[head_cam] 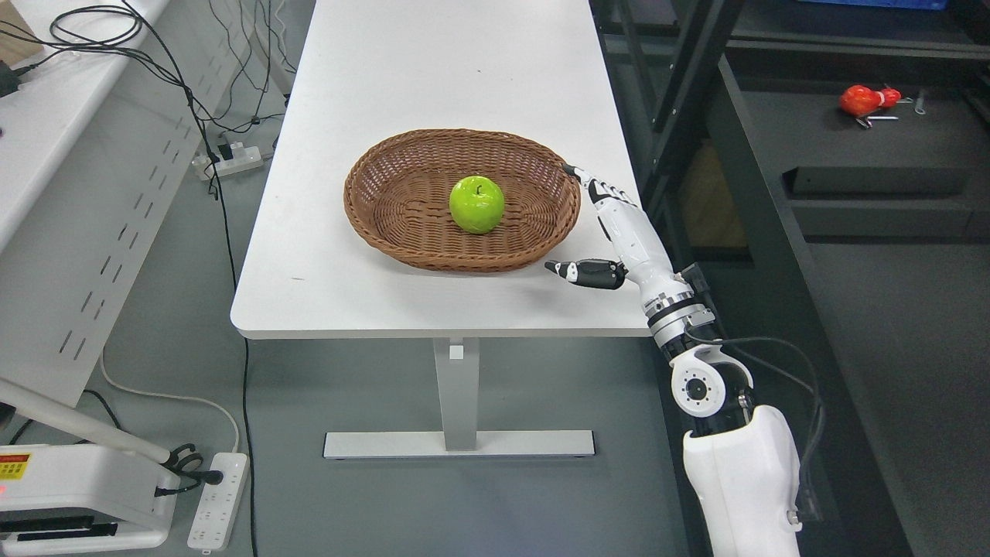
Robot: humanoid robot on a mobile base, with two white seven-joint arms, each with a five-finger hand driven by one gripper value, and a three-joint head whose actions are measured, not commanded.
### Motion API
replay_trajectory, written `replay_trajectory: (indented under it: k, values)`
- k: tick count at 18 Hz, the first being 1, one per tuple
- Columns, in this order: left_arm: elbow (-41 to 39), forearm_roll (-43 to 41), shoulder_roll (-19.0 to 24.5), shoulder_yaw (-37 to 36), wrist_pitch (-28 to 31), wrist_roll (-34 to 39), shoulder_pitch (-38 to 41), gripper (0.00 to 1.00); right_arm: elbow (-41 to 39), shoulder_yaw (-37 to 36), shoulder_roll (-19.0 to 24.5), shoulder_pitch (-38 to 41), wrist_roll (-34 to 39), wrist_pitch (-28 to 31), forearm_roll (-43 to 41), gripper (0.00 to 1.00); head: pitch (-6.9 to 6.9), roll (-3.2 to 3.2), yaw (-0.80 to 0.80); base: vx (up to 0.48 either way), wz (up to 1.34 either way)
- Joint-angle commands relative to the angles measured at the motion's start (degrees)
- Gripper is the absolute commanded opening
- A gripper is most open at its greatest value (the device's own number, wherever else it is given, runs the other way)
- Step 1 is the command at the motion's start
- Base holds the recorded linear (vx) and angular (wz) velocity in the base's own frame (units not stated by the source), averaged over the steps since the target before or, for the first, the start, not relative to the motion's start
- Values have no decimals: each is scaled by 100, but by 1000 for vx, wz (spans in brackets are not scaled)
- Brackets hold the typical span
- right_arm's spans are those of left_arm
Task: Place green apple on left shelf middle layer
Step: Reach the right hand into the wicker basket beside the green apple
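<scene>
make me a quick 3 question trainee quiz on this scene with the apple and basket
1. True or false: the apple lies inside the basket.
2. Which fits the right hand? A) closed around the apple B) open, at the basket's right rim, holding nothing C) flat on the floor
3. Fill in: the basket stands on the white ____.

Key
1. True. It sits stem up near the basket's middle.
2. B. The fingers are spread beside the rim, apart from the apple.
3. table.
</scene>
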Motion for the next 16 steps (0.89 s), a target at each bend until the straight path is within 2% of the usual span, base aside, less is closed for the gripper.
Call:
replay_trajectory:
  k: [1, 9, 16]
  values:
    - [0, 0, 100, 0, -5, 1, 0, 100, 462, 173, -70, -162, 101, 45, 9, 100, 0, 0, 0, 154, 356]
    - [0, 0, 100, 0, -5, 1, 0, 100, 998, 375, -70, -303, 400, 107, 44, 100, 0, 0, 0, 133, 216]
    - [0, 0, 100, 0, -5, 1, 0, 100, 1148, 375, -70, -329, 629, 124, 44, 100, 0, 0, 0, 45, 70]
